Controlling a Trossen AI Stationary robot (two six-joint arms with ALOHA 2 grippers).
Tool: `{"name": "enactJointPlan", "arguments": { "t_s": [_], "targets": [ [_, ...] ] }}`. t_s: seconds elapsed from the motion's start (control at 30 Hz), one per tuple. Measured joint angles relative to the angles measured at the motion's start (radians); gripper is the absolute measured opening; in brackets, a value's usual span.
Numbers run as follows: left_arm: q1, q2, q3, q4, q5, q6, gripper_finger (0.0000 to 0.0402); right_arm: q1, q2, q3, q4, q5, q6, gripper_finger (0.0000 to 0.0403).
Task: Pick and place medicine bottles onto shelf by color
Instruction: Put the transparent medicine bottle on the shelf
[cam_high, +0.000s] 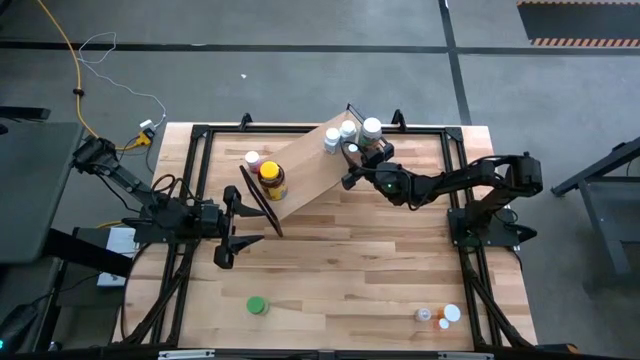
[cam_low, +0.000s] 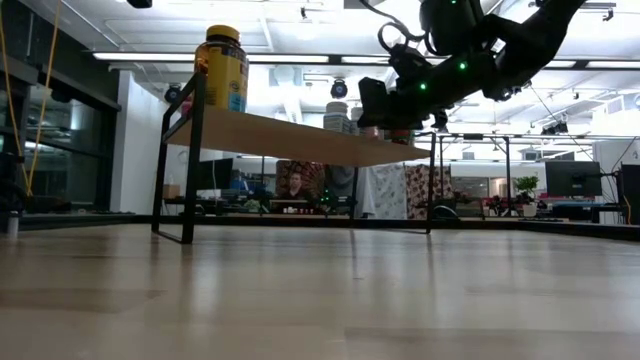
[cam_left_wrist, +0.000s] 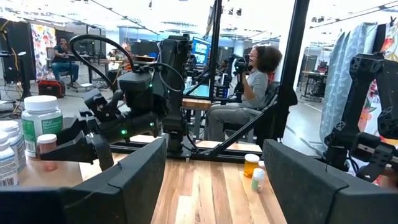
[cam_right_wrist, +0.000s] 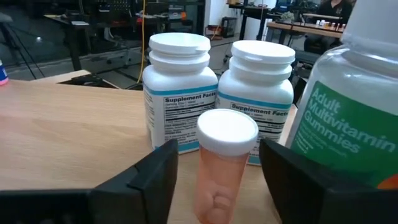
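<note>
The shelf is a light-wood board on black wire ends, lying slantwise at the table's far middle. On its left end stand an amber jar with a yellow lid and a small pale-capped bottle. On its right end stand two white bottles and a green-labelled gummies bottle. My right gripper is open over that end. Its fingers stand on either side of a small orange bottle with a white cap, which stands upright on the board. My left gripper is open and empty at the table's left.
A green bottle stands near the table's front edge. Tiny orange and white bottles stand at the near right. The shelf's black wire end is close to my left gripper. People sit in the room beyond the table.
</note>
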Motion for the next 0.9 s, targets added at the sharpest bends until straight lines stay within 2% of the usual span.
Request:
{"name": "enactJointPlan", "arguments": {
  "t_s": [0.23,0.43,0.6,0.8,0.9],
  "targets": [
    [0.0,0.0,0.0,0.0,0.0,-0.001,0.0257,0.046,-0.05,0.0,-0.07,0.024,-0.006,0.0232],
    [0.0,0.0,0.0,0.001,0.0,0.008,0.0257,0.127,-0.139,0.0,-0.232,0.006,0.004,0.0232],
    [0.0,0.0,0.0,0.001,0.0,0.008,0.0257,0.227,-0.231,0.0,-0.365,-0.12,0.08,0.0232],
    [0.0,0.0,0.0,0.001,0.0,0.008,0.0257,0.358,-0.315,0.0,-0.37,-0.243,0.078,0.0232],
    [0.0,0.0,0.0,0.001,0.0,0.008,0.0257,0.407,-0.342,0.0,-0.37,-0.345,0.074,0.0232]
  ]
}}
